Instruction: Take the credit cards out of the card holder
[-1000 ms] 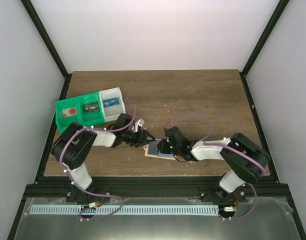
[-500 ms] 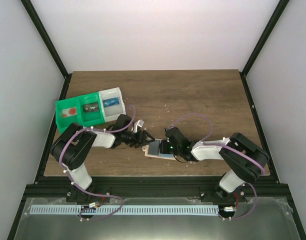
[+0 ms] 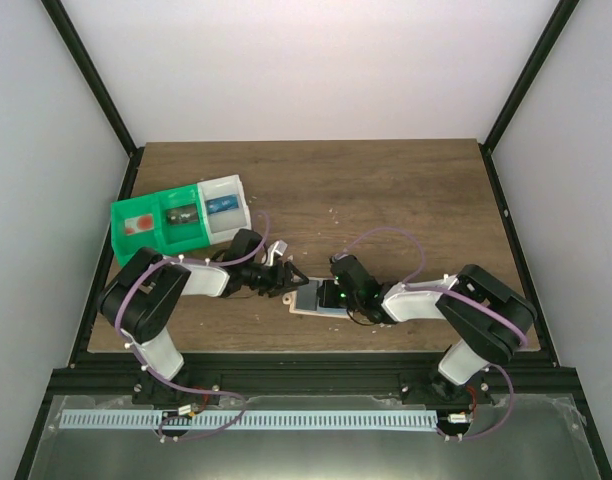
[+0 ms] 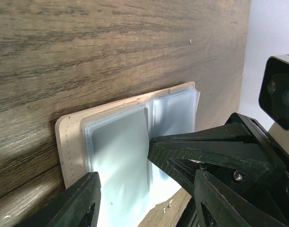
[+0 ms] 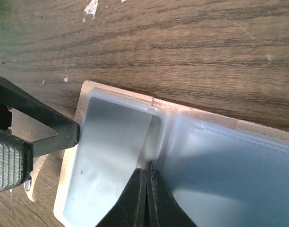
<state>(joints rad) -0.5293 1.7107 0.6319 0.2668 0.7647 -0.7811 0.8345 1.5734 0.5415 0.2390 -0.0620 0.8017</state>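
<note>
left arm (image 3: 186,278): stretched low toward the middle, forearm pointing right | left end effector (image 3: 289,280): jaws partly apart, one finger (image 5: 66,133) tip just beside the right tips | right arm (image 3: 426,298): bent low, forearm pointing left | right end effector (image 5: 147,187): fingers pressed together, angled downward

Top external: fixed high, above and behind the arm bases, looking down and forward over the whole counter (image 3: 386,190), far enough back to take in both arms, with the card holder (image 3: 314,299) small toward 6 o'clock of the wood.

Left wrist: mounted behind the left gripper (image 4: 147,182), very near, skimming low across the card holder, right gripper (image 4: 156,149) entering from 4 o'clock.

Right wrist: mounted behind the right gripper, very near, looking steeply down, left gripper at 8 o'clock.

Shared by all three: card holder and surrounding wood.
</note>
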